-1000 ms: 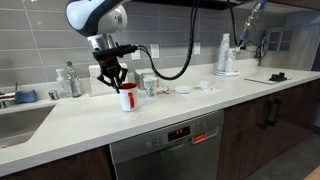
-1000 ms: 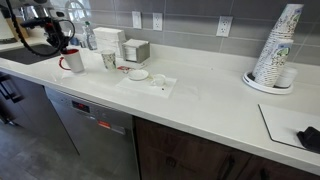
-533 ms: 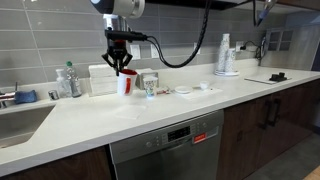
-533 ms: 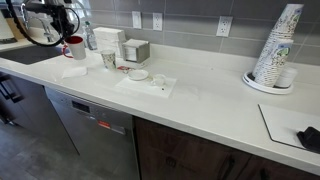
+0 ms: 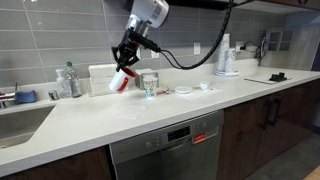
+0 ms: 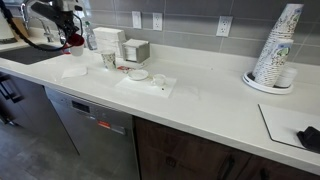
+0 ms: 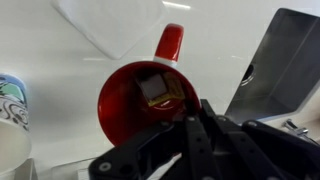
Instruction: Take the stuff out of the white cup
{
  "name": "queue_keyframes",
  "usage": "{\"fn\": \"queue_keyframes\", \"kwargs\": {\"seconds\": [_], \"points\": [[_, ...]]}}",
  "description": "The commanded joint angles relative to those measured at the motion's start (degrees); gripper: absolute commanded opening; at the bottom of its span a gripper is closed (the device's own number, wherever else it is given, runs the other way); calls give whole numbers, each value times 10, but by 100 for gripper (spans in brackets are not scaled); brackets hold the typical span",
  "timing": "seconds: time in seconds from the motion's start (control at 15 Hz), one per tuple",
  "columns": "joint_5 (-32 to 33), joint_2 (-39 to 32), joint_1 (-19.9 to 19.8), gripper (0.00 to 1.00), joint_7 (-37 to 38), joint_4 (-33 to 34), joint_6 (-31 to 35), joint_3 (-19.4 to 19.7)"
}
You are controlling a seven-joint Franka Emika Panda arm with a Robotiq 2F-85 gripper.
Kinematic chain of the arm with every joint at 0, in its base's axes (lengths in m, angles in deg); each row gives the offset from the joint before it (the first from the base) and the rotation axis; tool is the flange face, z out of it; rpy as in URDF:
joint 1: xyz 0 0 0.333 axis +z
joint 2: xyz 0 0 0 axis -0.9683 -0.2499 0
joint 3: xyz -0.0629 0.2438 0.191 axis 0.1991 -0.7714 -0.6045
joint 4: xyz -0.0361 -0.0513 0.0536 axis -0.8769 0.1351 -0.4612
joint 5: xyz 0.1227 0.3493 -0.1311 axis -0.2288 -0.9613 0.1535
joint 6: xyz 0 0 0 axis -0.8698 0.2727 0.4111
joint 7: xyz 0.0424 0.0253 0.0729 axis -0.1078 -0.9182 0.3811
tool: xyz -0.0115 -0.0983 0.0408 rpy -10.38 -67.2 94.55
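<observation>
My gripper (image 5: 127,68) is shut on the rim of the white cup (image 5: 121,80), a mug with a red handle and red inside. It holds the cup tilted in the air above the counter, next to the paper cup with a green mark (image 5: 150,85). In the wrist view the cup's red inside (image 7: 125,105) faces the camera, with a small tan and yellow packet (image 7: 158,90) lying in it. The red handle (image 7: 170,42) points away and the gripper fingers (image 7: 190,130) clamp the near rim. The cup also shows in an exterior view (image 6: 72,40), far left.
A white napkin (image 6: 75,70) lies on the counter below the cup. A white box (image 5: 100,78), a metal box (image 6: 135,50), a bottle (image 5: 68,80) and small dishes (image 6: 138,74) stand near the wall. A stack of paper cups (image 6: 278,45) stands far off. A sink (image 5: 20,120) is at the counter's end.
The gripper has lifted the white cup off the counter and tipped it from upright to tilted.
</observation>
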Motion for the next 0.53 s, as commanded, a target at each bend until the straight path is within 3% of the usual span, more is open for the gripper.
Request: {"fn": "queue_keyframes", "kwargs": {"seconds": [0.0,0.47], "points": [[-157,57,-73,2,-151,-92,47,-75],[-466,67,-233,2,-457,-142,1,-225]]}}
